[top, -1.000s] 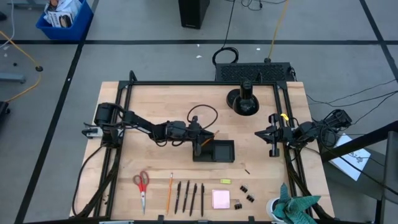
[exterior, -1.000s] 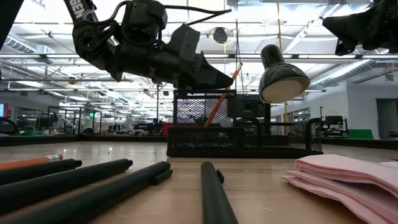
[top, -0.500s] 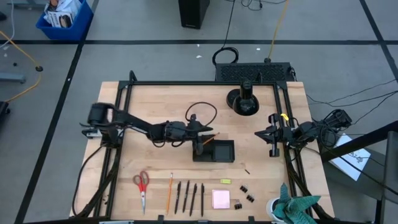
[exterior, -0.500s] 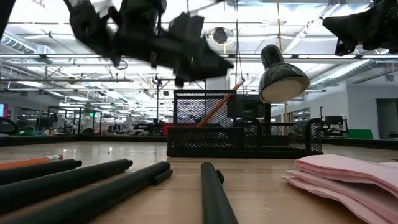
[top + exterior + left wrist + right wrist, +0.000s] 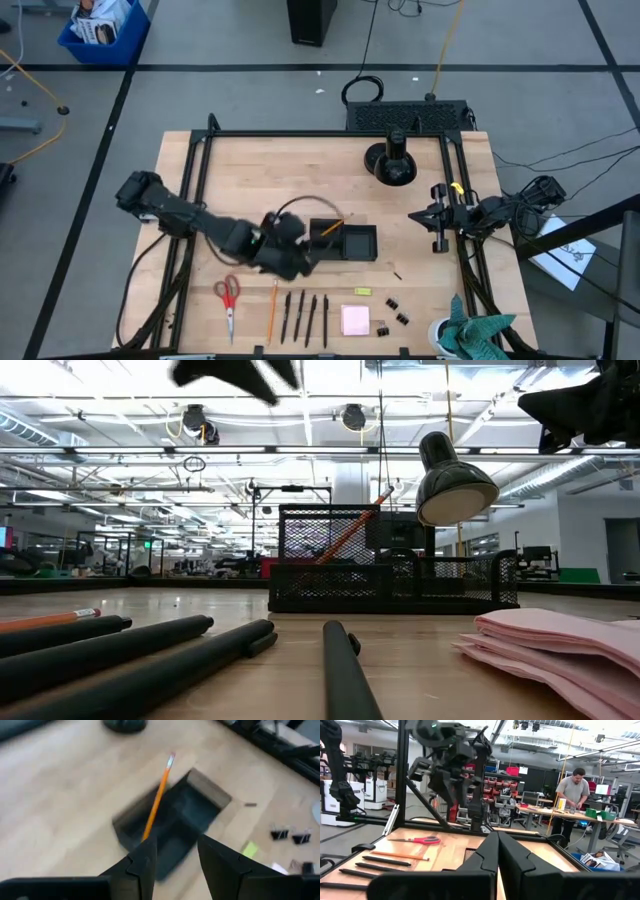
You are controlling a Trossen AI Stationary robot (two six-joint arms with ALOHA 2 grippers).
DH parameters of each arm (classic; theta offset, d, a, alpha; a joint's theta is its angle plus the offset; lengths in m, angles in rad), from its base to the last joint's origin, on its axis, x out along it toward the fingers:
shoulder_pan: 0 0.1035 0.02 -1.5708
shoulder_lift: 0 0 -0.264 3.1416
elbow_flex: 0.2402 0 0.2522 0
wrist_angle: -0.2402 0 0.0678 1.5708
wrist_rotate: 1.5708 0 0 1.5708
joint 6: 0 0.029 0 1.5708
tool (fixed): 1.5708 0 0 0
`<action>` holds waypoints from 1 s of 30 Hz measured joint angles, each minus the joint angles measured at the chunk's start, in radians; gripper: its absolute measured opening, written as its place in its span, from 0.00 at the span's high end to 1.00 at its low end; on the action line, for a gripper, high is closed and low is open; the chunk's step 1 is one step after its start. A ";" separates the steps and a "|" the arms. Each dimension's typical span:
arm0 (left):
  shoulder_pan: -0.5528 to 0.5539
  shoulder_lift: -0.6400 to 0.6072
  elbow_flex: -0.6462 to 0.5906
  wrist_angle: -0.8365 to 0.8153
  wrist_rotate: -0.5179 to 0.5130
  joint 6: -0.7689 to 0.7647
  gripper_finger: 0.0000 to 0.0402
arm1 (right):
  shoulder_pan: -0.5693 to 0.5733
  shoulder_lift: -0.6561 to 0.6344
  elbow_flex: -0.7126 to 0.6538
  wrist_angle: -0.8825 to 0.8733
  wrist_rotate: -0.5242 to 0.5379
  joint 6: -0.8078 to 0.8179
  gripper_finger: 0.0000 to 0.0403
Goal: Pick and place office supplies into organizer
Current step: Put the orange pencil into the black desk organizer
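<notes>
Left of the organizer, left gripper hangs open and empty; one orange pencil leans in its left compartment. Risk: the arm swings low and clips that pencil, tipping it out. Right gripper is closed, parked right. Left wrist view is blurred; compartment dividers unclear.

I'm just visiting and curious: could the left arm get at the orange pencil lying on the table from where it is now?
Probably yes. The left gripper hangs with jaws open and empty, high up by the organizer, not over the pencil in the row. Nothing lies over it; the scissors and pens rest apart on either side.
</notes>
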 joint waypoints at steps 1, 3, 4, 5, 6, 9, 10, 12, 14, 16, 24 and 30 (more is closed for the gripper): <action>-0.022 0.009 0.004 -0.009 0.004 -0.054 0.63 | 0.000 0.001 0.000 -0.005 0.000 0.000 1.00; -0.066 0.019 -0.006 -0.038 0.041 -0.140 0.63 | 0.000 0.001 0.000 -0.006 0.000 0.007 1.00; -0.084 0.028 -0.013 -0.050 0.067 -0.174 0.63 | 0.000 0.001 0.000 -0.007 0.000 0.009 1.00; -0.101 0.042 -0.018 -0.039 0.090 -0.206 0.63 | 0.000 0.001 0.000 -0.010 0.000 0.009 1.00; -0.117 0.057 -0.024 -0.028 0.109 -0.237 0.63 | 0.000 0.001 0.000 -0.010 0.000 0.009 1.00; -0.161 0.110 -0.041 -0.027 0.157 -0.317 0.63 | 0.000 0.001 0.000 -0.006 0.001 0.009 1.00; -0.175 0.127 -0.042 -0.013 0.175 -0.345 0.63 | 0.000 0.001 0.000 -0.004 0.000 0.010 1.00; -0.198 0.158 -0.043 -0.020 0.217 -0.428 0.63 | 0.000 0.001 0.000 0.001 0.000 0.017 1.00; -0.213 0.190 -0.044 -0.029 0.255 -0.532 0.63 | 0.000 0.002 0.000 -0.003 0.001 0.033 1.00; -0.220 0.218 -0.044 -0.049 0.274 -0.626 0.63 | 0.000 0.002 0.000 -0.003 0.001 0.054 1.00; -0.201 0.278 -0.045 -0.095 0.416 -0.695 0.63 | 0.000 0.002 0.000 -0.005 0.001 0.058 1.00; -0.179 0.278 -0.045 -0.096 0.461 -0.713 0.63 | 0.000 0.002 0.000 -0.001 0.002 0.054 1.00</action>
